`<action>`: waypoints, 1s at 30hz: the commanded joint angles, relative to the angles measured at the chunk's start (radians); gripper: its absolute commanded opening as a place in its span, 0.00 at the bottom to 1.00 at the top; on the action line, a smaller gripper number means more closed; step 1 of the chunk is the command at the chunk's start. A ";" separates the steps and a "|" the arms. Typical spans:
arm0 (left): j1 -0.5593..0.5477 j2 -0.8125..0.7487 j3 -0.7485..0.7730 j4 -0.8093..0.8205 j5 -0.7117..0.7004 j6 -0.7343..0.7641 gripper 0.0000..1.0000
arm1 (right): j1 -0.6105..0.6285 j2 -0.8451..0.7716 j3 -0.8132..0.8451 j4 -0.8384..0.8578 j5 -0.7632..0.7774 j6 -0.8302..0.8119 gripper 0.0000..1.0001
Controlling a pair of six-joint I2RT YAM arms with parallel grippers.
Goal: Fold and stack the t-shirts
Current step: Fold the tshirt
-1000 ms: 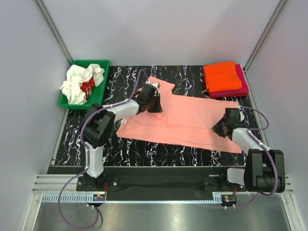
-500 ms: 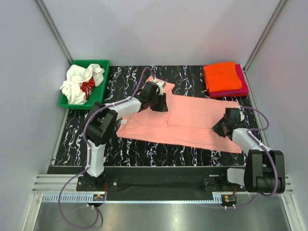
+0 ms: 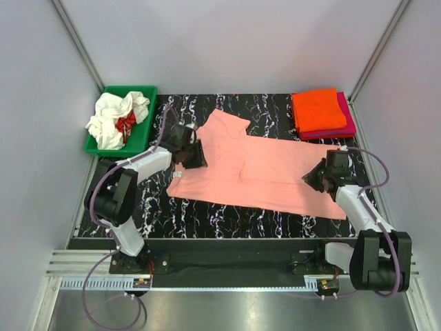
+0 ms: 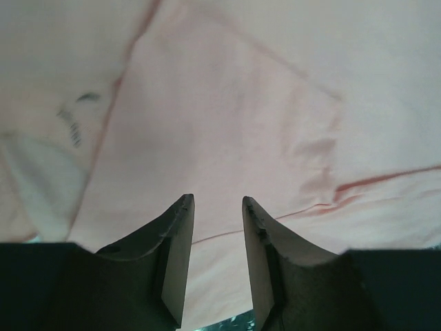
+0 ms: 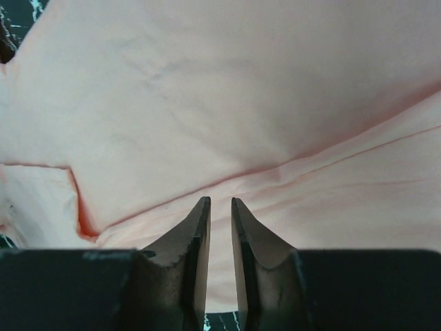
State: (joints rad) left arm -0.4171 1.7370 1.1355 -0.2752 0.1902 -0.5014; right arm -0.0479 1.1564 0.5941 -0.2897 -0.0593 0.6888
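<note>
left gripper (image 4: 216, 198) half open, empty, over the salmon-pink shirt (image 3: 275, 172) — right gripper (image 5: 219, 199) nearly closed, grip unclear.

surface: marbled table (image 3: 275, 114) | on it: salmon-pink t-shirt (image 3: 275, 172), green bin (image 3: 131, 90), orange-magenta stack (image 3: 320, 114)

Left arm reaching forward from its base, elbow bent, forearm angled inward, left gripper (image 3: 195, 156) held low, jaws parted with nothing between them, right arm stretched forward and leaning inward, right gripper (image 3: 311, 178) low, jaws a narrow slit apart
</note>
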 commanded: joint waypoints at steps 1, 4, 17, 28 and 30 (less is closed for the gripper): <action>0.001 -0.024 -0.118 -0.030 -0.081 -0.091 0.39 | -0.004 -0.044 0.079 -0.072 -0.033 -0.006 0.25; 0.004 -0.040 -0.208 -0.039 -0.115 -0.117 0.40 | -0.004 -0.073 0.113 -0.115 0.001 -0.035 0.26; 0.009 -0.361 -0.505 -0.105 -0.251 -0.227 0.41 | -0.013 -0.063 0.211 -0.201 0.088 -0.025 0.26; 0.205 -0.269 0.042 -0.102 -0.184 0.130 0.61 | -0.061 0.110 0.422 -0.180 0.216 -0.003 0.31; 0.247 -0.118 0.215 -0.107 -0.074 0.159 0.61 | -0.086 0.204 0.495 -0.177 0.222 0.021 0.31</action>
State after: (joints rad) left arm -0.2333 1.4643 1.1645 -0.4351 -0.0036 -0.4625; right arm -0.1017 1.2736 0.9867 -0.4999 0.0933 0.6765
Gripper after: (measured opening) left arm 0.606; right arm 0.307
